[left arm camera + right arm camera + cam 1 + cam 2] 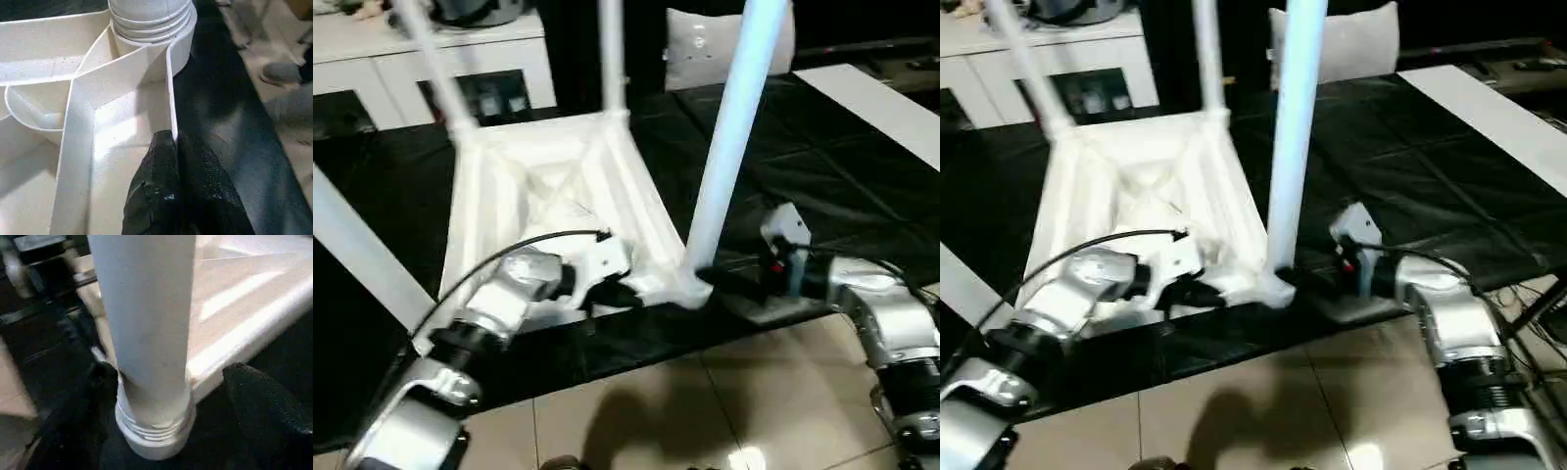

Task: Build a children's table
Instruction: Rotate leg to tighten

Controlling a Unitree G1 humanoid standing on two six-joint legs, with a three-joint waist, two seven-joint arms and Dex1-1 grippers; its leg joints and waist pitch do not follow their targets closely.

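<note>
The children's table lies upside down on a black mat, its white ribbed top (548, 186) facing up. Legs stand in the far left socket (431, 59), the far right socket (612, 59) and the near right socket (729, 137). Another white leg (352, 255) slants along the left edge. My left gripper (172, 137) is shut on the top's thin rim wall just beside the near right socket (151, 24). My right gripper (161, 382) stands open around the base of the near right leg (146, 323), one black finger (264, 401) on each side.
A white cabinet with glass doors (509, 59) stands behind at the left, and a grey cushion (695, 44) behind the middle. A white strip (881, 108) crosses the mat (822, 186) at the right. Tiled floor (685, 411) begins at the mat's near edge.
</note>
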